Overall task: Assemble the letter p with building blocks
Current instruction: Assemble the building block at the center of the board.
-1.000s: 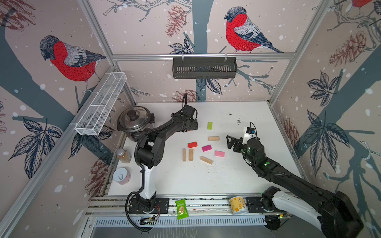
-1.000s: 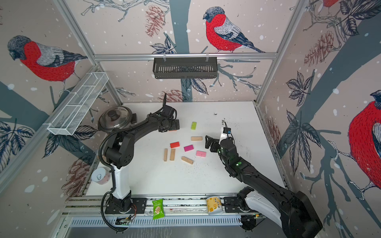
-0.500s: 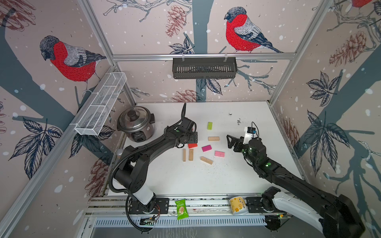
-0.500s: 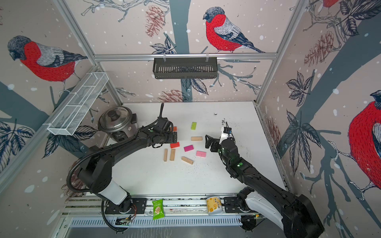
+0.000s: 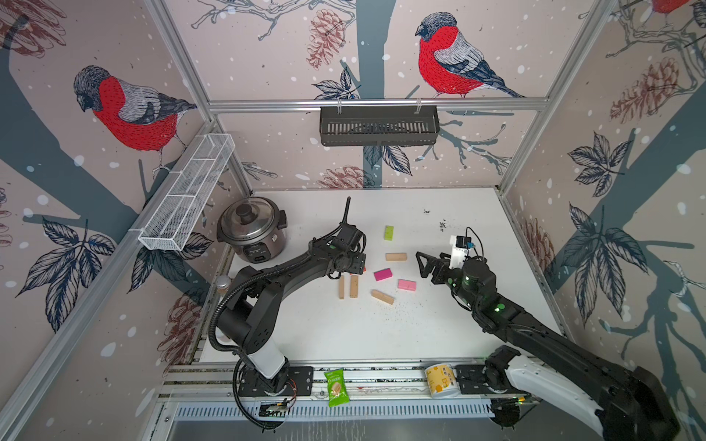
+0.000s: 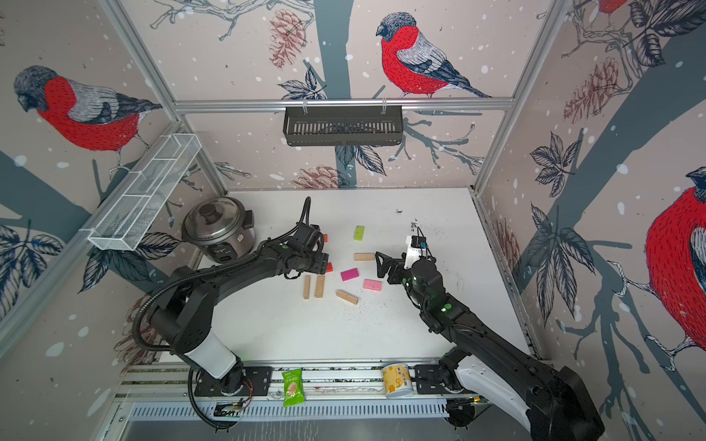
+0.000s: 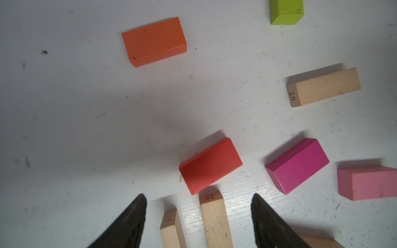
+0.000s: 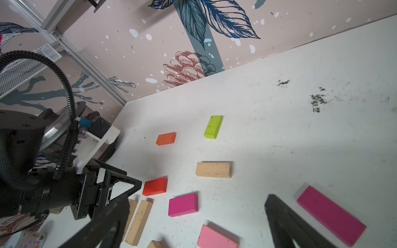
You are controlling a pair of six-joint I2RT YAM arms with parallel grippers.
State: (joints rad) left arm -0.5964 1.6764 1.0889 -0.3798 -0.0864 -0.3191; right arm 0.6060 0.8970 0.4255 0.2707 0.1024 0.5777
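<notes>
The building blocks lie loose on the white table; no letter p shows. My left gripper (image 5: pixel 353 267) (image 7: pixel 198 196) is open, its fingers astride the far ends of two side-by-side tan blocks (image 7: pixel 171 229) (image 7: pixel 216 221) with gaps on both sides. A red block (image 7: pixel 210 165) lies just beyond them, an orange block (image 6: pixel 325 238) farther back. Lime (image 5: pixel 389 232), tan (image 5: pixel 395 257), magenta (image 5: pixel 382 274), pink (image 5: pixel 406 284) and a slanted tan block (image 5: pixel 382 297) lie to the right. My right gripper (image 5: pixel 424 263) (image 8: pixel 195 204) hovers open and empty beside the pink block; a long magenta block (image 8: pixel 330 218) lies by it.
A rice cooker (image 5: pixel 252 229) stands at the back left of the table and a bottle (image 5: pixel 223 282) at its left edge. On the front rail lie a green snack packet (image 5: pixel 336 387) and a yellow can (image 5: pixel 441 380). A black basket (image 5: pixel 378 126) hangs on the back wall.
My left arm has swung from the back near the orange block forward to the two tan blocks, and its jaws have narrowed somewhat. The right arm has stayed put.
</notes>
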